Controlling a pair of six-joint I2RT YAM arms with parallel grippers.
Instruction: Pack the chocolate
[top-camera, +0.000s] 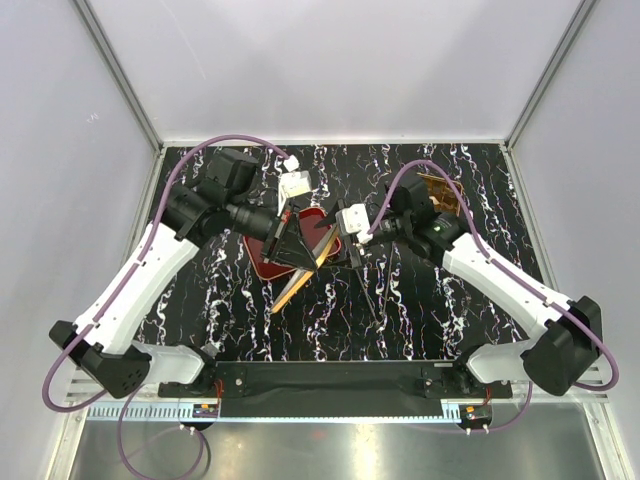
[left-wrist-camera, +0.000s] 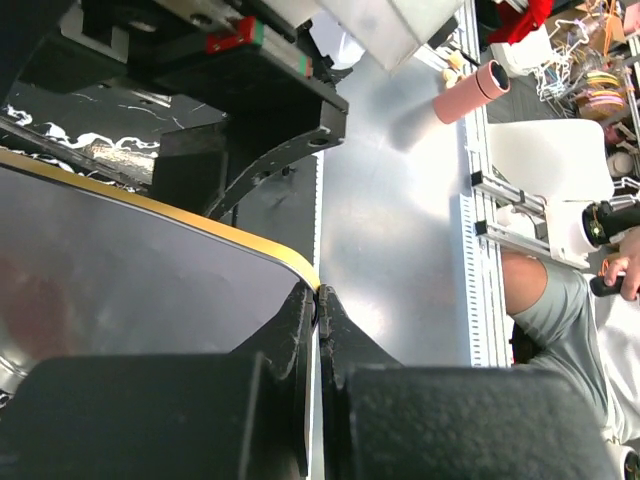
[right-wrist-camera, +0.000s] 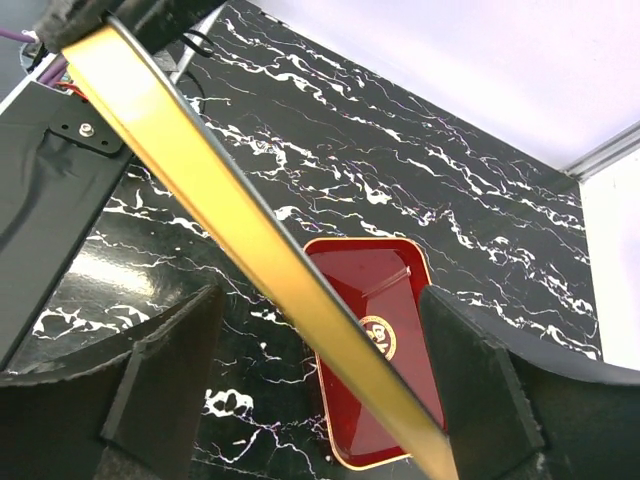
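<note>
No chocolate shows in any view. My left gripper (top-camera: 296, 247) (left-wrist-camera: 320, 295) is shut on the corner of a flat gold-rimmed lid (top-camera: 298, 287) (left-wrist-camera: 150, 260) and holds it tilted on edge above the red tray (top-camera: 258, 264). In the right wrist view the lid's gold edge (right-wrist-camera: 250, 230) runs diagonally between the jaws of my right gripper (top-camera: 345, 242) (right-wrist-camera: 320, 295), which is open, a finger on each side and not touching it. Below lies the red tray (right-wrist-camera: 360, 275) with its printed gold emblem, its visible part bare.
A square golden box (top-camera: 440, 190) sits at the back right of the black marbled table (top-camera: 400, 310). White walls close the table's back and sides. A metal rail runs along the near edge.
</note>
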